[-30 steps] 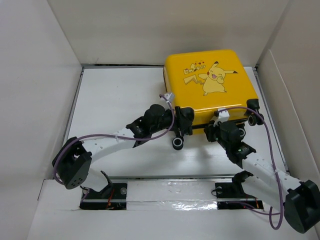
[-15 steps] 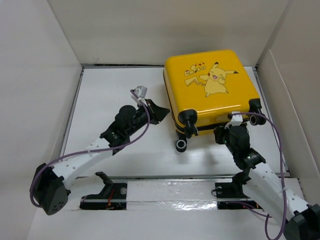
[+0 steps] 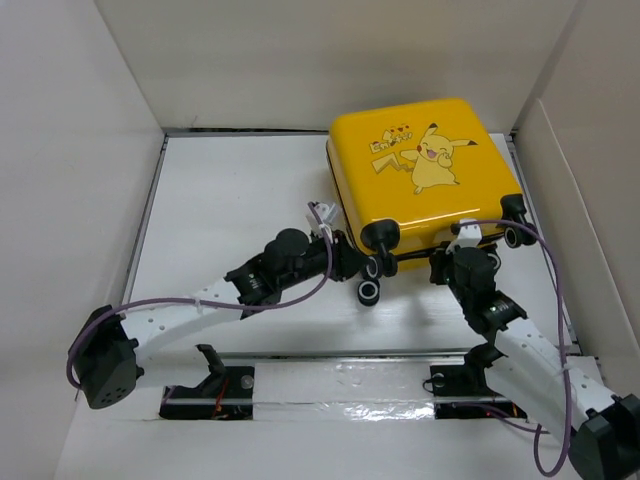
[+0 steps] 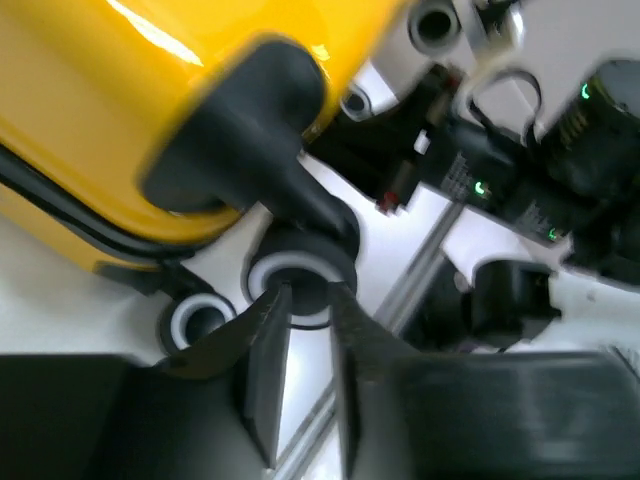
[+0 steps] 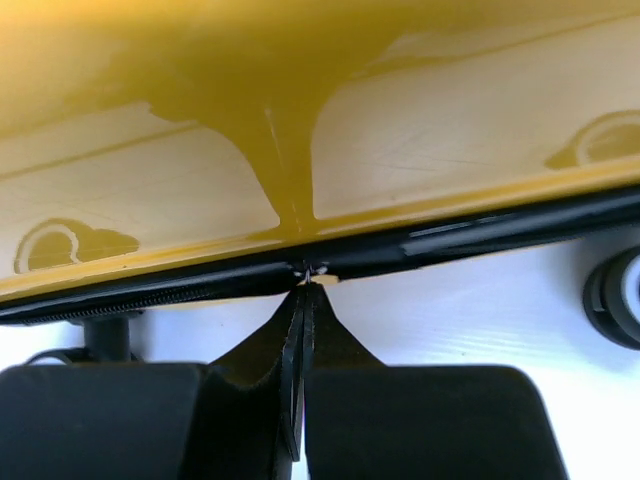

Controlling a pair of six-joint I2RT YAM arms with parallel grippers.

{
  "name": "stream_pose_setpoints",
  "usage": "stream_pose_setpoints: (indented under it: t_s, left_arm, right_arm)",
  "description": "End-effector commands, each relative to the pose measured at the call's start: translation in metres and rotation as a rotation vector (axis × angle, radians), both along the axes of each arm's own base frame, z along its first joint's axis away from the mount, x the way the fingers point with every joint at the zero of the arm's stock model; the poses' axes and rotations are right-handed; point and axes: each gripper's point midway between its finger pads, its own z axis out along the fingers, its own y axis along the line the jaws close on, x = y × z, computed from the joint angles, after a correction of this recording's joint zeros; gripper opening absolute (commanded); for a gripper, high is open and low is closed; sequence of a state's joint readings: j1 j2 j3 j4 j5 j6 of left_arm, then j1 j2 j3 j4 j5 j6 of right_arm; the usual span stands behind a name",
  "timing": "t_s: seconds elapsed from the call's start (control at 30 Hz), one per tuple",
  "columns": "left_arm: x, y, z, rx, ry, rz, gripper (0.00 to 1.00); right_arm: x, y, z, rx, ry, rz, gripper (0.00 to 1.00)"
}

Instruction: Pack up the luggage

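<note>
1. The luggage (image 3: 425,165), a yellow hard shell with a Pikachu print, lies flat and closed at the far right of the white bench (image 3: 230,200). Its printed side faces up and its wheels point toward the near side.
2. The left arm reaches from the near left to the luggage's near-left corner. The left fingers (image 3: 352,262) are drawn narrow, with only a slit between them.
3. In the left wrist view their tips sit right at a white-rimmed black wheel (image 4: 295,275), below the black wheel housing (image 4: 250,130). I cannot tell whether they pinch the wheel's rim.
4. A second wheel (image 4: 195,322) shows just left of the first.
5. The right fingers (image 5: 303,300) are pressed together. Their tips touch the black zipper trim (image 5: 480,235) on the luggage's near edge, at a small metal piece. I cannot tell whether they grip that piece.
</note>
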State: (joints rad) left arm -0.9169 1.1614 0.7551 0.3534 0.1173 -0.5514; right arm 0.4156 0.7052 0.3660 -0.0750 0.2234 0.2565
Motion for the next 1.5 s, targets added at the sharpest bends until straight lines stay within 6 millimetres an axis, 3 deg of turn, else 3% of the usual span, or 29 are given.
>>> stream_pose_setpoints:
  t_s: [0.0, 0.03, 0.1, 0.27, 0.3, 0.43, 0.57, 0.67, 0.73, 0.77, 0.8, 0.93, 0.97, 1.0, 1.07, 1.13, 1.27, 1.47]
  left_arm:
    - [-0.005, -0.004, 0.019, 0.012, -0.071, 0.001, 0.23]
    - [-0.005, -0.003, 0.016, 0.007, -0.061, 0.003, 0.41]
    - [-0.01, -0.003, 0.012, 0.004, -0.051, -0.01, 0.68]
    - [-0.011, -0.022, 0.003, -0.001, -0.025, -0.075, 0.72]
    - [-0.01, -0.029, 0.012, -0.019, -0.036, -0.094, 0.72]
    - [-0.007, -0.046, 0.019, -0.031, -0.041, -0.139, 0.73]
    - [-0.009, -0.058, 0.005, -0.002, -0.008, -0.17, 0.74]
    - [-0.006, -0.065, 0.003, -0.009, 0.002, -0.177, 0.67]
    - [-0.004, -0.069, 0.007, -0.023, -0.001, -0.181, 0.55]
    - [-0.003, -0.071, 0.006, -0.024, 0.004, -0.18, 0.47]
    - [-0.002, -0.073, 0.011, -0.039, -0.006, -0.178, 0.31]
    - [0.002, -0.08, 0.033, -0.082, -0.038, -0.178, 0.08]
    - [0.003, -0.08, 0.038, -0.09, -0.048, -0.182, 0.05]
    - [0.003, -0.081, 0.049, -0.109, -0.063, -0.183, 0.01]
    - [0.001, -0.08, 0.06, -0.13, -0.076, -0.186, 0.0]
    - [0.007, -0.074, 0.067, -0.141, -0.078, -0.173, 0.0]
    - [0.009, -0.064, 0.069, -0.155, -0.067, -0.163, 0.0]
    - [0.012, -0.059, 0.066, -0.15, -0.068, -0.148, 0.0]
  right_arm:
    - [0.011, 0.042, 0.034, 0.07, -0.111, 0.138, 0.0]
    - [0.011, 0.044, 0.032, 0.066, -0.103, 0.143, 0.0]
    - [0.01, 0.049, 0.031, 0.064, -0.101, 0.162, 0.0]
    - [0.002, 0.057, 0.02, 0.08, -0.091, 0.189, 0.0]
    - [0.0, 0.058, 0.019, 0.079, -0.088, 0.196, 0.0]
    - [-0.001, 0.045, 0.014, 0.056, -0.087, 0.136, 0.0]
    - [0.0, 0.046, 0.018, 0.046, -0.118, 0.157, 0.0]
    - [0.0, 0.059, 0.022, 0.052, -0.128, 0.23, 0.0]
    - [-0.002, 0.068, 0.024, 0.063, -0.128, 0.28, 0.0]
    - [-0.002, 0.074, 0.027, 0.069, -0.141, 0.304, 0.0]
    - [-0.002, 0.078, 0.029, 0.08, -0.148, 0.319, 0.0]
    - [-0.025, 0.138, 0.055, 0.213, -0.201, 0.538, 0.0]
    - [-0.044, 0.169, 0.079, 0.297, -0.251, 0.658, 0.0]
    - [-0.053, 0.186, 0.08, 0.319, -0.245, 0.719, 0.0]
    - [-0.078, 0.216, 0.106, 0.374, -0.299, 0.841, 0.0]
    - [-0.086, 0.226, 0.11, 0.385, -0.311, 0.879, 0.0]
    - [-0.091, 0.221, 0.115, 0.425, -0.326, 0.88, 0.0]
    - [-0.107, 0.223, 0.098, 0.487, -0.279, 0.925, 0.0]
